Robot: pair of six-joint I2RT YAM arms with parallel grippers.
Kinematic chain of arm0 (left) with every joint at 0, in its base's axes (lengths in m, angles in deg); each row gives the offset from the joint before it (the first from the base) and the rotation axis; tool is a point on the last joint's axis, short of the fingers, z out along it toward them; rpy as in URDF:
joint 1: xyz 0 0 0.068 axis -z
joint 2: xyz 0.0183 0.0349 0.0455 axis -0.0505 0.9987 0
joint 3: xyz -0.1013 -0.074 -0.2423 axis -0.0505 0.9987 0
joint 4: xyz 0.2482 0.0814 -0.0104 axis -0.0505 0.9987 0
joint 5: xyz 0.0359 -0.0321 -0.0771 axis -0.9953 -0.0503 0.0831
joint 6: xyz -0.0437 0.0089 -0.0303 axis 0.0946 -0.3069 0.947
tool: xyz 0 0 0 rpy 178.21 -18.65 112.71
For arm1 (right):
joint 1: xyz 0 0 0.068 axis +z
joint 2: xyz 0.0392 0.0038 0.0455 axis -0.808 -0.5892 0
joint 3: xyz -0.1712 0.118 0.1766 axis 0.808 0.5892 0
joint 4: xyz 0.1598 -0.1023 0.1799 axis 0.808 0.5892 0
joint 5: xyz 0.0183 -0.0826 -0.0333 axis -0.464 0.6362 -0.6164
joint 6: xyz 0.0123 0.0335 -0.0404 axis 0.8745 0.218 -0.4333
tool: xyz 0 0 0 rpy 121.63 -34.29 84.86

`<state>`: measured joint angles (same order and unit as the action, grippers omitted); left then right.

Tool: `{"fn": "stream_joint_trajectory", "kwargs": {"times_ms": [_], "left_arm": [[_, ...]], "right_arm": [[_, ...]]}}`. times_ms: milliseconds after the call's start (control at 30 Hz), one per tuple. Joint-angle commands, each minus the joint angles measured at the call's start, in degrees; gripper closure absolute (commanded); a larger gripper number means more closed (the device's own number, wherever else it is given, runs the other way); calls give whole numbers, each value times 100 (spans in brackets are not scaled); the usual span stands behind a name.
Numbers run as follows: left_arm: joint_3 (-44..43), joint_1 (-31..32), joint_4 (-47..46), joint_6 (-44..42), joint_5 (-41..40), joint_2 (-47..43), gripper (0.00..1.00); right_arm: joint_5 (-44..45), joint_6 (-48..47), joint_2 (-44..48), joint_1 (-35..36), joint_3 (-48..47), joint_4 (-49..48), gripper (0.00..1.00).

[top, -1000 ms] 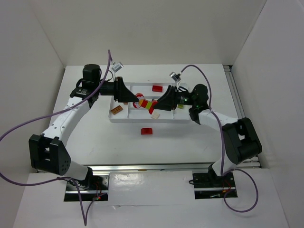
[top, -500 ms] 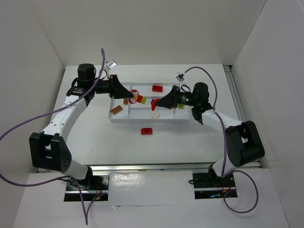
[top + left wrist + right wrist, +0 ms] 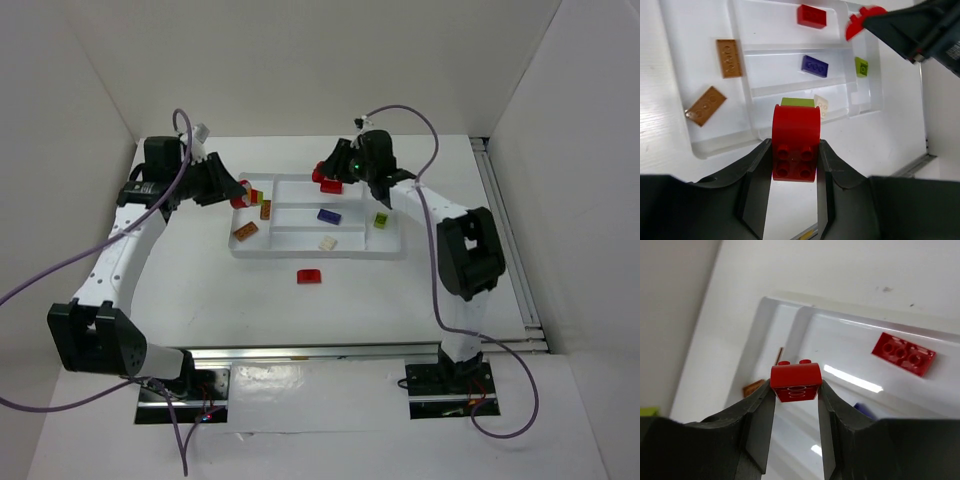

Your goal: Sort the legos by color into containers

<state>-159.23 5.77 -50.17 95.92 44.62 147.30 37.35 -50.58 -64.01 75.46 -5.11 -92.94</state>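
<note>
**Both arms hold red pcs over tray**

Only marks on anything: pale ovals on the face of the small red brick (image 3: 795, 377) in R wrist view. They're outlines, not letters.

L gripper (image 3: 794, 165): jaws closed on a red curved brick (image 3: 795, 130), studs toward cam, w/ a lime brick (image 3: 797, 102) at its far end. In top view it hangs by the tray's (image 3: 318, 255) far-left corner.

R gripper (image 3: 796, 390): jaws pinched on the small red brick, two studs up. In top view it's at the tray's far edge.

Top view only: a loose red brick (image 3: 310, 276) on the table (image 3: 200, 300), just in front of the tray.

L wrist view shows compartments best:
- two orange-brown plates (image 3: 729, 58) in the left end section
- flat red brick (image 3: 811, 16) in the far slot
- blue brick (image 3: 815, 66) in the mid slot
- cream brick (image 3: 821, 106) in the near slot
- lime square (image 3: 861, 67) in the right end section

R wrist view catches the flat red brick, an orange-brown corner, a blue corner and a bit of lime at the left edge.
</note>
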Motion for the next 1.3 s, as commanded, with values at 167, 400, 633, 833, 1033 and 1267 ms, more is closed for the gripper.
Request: {"fn": "stream_joint_trajectory", "kwargs": {"times_ms": [167, 400, 633, 833, 1033, 1267], "left_arm": [[355, 3, 361, -9, -785, -520, 100], [462, 3, 361, -62, -662, -574, 100], [347, 3, 361, -62, -609, -574, 100], [295, 3, 361, -115, -49, -451, 100], [295, 3, -60, -194, 1549, -152, 100], [295, 108, -561, -255, 3196, 147, 100]], "right_arm": [[1425, -560, -1783, 506, -2178, 1338, 96], [1574, -613, -2741, 568, -3191, 1822, 92], [1681, -613, -2523, 568, -3192, 1839, 19], [1471, -745, -1093, 568, -1674, 1463, 30], [-1171, -333, 1061, 200, 968, -302, 25], [-3504, 196, 1819, 111, 2003, -1904, 9]]}}
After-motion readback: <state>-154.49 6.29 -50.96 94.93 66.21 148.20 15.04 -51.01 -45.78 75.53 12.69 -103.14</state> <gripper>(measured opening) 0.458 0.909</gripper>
